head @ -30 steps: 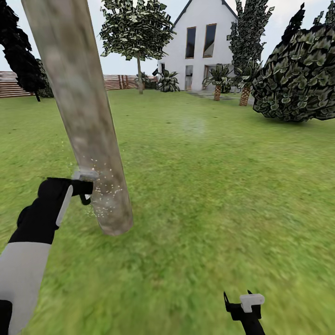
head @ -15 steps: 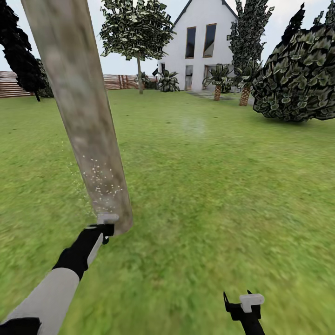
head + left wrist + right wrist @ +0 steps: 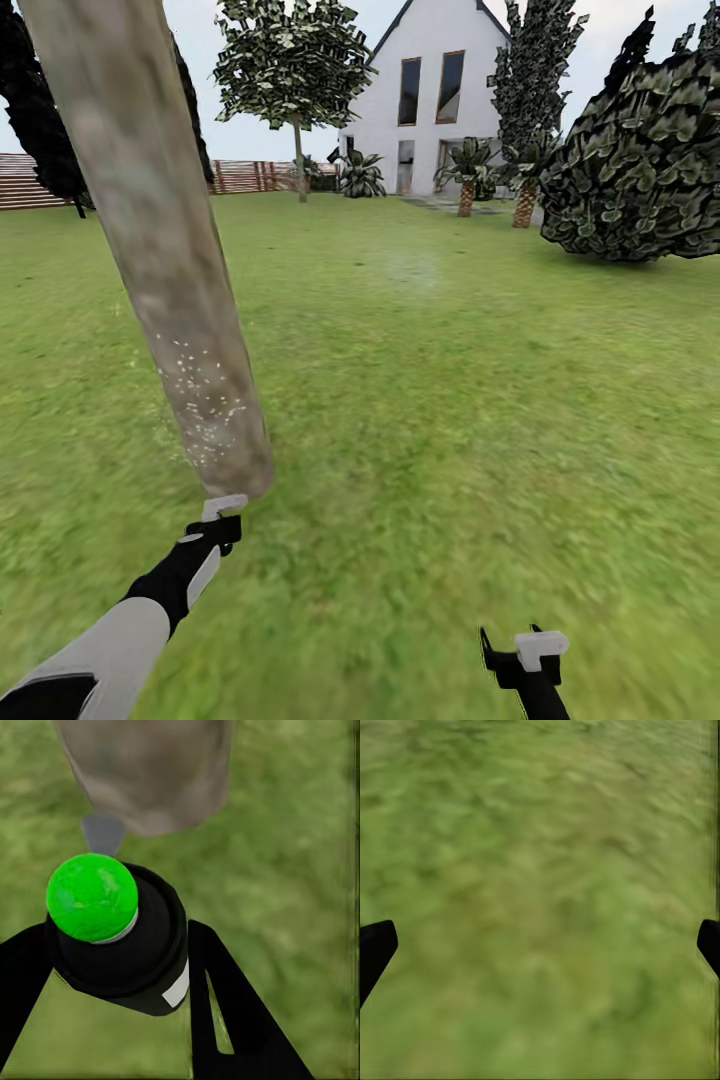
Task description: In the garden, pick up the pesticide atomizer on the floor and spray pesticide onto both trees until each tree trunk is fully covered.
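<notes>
The near tree trunk (image 3: 170,270), thick and mottled grey-tan, slants down from the upper left of the head view to its base on the grass. White pesticide specks (image 3: 205,400) dot its lower part. My left gripper (image 3: 228,517) sits just in front of the base and is shut on the pesticide atomizer (image 3: 142,952), a black bottle with a white label and a green ball top (image 3: 91,896) that points at the trunk base (image 3: 150,772). My right gripper (image 3: 520,650) hangs open over the grass with nothing between its fingers (image 3: 375,949). A second tree (image 3: 295,70) stands far back near the fence.
Green lawn (image 3: 450,400) stretches ahead to a white house (image 3: 430,90). A large dark bush (image 3: 640,160) is at the right, and short palms (image 3: 468,175) stand before the house. A brown slat fence (image 3: 30,180) runs along the far left.
My left arm has dropped from the trunk's lower middle to its base, still holding the atomizer. The view shifted slightly. The right arm has stayed still.
</notes>
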